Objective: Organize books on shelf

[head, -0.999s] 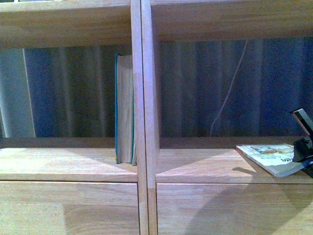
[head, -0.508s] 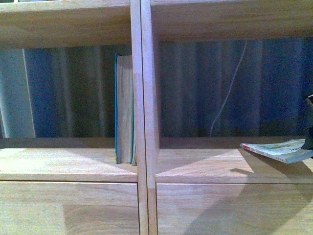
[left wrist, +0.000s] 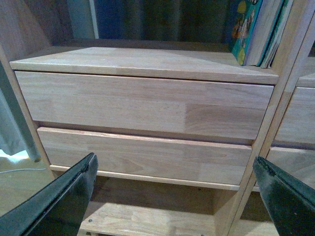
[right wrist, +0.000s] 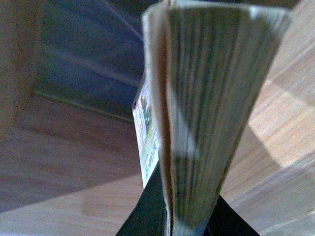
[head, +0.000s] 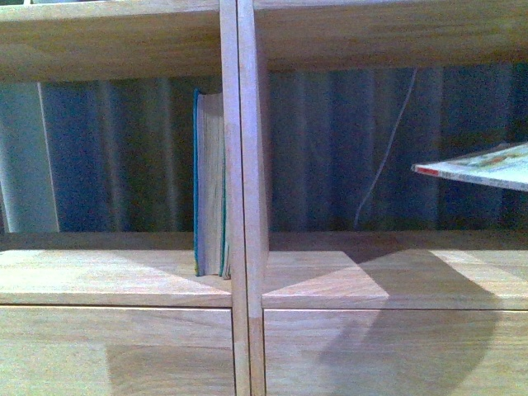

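The light wood shelf [head: 243,272] fills the front view. A thick teal book [head: 210,181] stands upright in the left compartment, against the centre divider. The thin white paperback [head: 483,165] hovers almost flat at mid height in the right compartment, well above its board; the hand holding it is out of frame there. In the right wrist view my right gripper [right wrist: 184,223] is shut on the paperback [right wrist: 206,98], page edges facing the camera. My left gripper [left wrist: 172,196] hangs open and empty before the lower drawer fronts [left wrist: 147,157], below the teal book [left wrist: 246,29].
A white cable [head: 388,148] hangs behind the right compartment, in front of a dark blue curtain [head: 124,157]. The upper shelf board [head: 388,33] roofs both compartments. An open lower compartment and its bottom board show under the drawers.
The paperback has risen from just above the right compartment's board to mid height and levelled out. The right gripper has left the front view. The teal book has not moved.
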Robot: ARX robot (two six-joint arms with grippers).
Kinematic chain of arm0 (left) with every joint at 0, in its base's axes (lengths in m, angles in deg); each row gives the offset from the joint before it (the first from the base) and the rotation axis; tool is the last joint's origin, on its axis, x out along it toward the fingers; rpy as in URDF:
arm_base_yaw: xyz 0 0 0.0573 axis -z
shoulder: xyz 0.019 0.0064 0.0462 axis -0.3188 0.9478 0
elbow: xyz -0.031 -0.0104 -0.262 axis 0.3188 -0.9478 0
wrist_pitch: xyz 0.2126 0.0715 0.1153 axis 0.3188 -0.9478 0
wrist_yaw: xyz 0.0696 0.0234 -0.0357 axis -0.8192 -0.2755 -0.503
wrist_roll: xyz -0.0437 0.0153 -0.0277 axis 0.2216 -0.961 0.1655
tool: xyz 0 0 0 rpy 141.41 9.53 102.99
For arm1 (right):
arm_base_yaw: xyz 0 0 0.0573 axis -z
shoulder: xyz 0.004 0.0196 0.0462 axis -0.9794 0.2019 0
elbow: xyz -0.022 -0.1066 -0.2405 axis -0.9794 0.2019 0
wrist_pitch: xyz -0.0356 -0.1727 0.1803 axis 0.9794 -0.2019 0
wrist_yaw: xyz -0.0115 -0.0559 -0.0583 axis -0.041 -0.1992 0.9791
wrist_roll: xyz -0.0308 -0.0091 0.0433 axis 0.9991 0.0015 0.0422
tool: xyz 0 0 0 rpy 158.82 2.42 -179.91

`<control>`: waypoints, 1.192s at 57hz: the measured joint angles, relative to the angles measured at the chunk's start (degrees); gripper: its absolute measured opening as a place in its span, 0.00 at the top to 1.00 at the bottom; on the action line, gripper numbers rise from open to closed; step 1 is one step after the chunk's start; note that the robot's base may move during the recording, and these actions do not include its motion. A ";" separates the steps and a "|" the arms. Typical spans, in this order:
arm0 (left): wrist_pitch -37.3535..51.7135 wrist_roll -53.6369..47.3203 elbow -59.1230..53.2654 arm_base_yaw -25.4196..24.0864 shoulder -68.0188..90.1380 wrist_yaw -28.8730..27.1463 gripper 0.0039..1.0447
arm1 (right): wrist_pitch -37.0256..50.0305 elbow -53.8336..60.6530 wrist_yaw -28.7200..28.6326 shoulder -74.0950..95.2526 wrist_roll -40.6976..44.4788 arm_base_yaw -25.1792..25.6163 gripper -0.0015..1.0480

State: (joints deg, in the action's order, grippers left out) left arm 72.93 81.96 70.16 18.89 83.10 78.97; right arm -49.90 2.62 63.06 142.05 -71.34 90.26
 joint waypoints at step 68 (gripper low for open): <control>0.00 0.00 0.00 0.00 0.00 -0.02 0.07 | 18.86 11.61 -1.88 -14.23 3.10 -24.94 0.93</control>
State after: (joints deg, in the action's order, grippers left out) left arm 72.93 81.96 70.16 18.89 83.10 78.95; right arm -31.03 14.23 61.18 127.82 -68.24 65.32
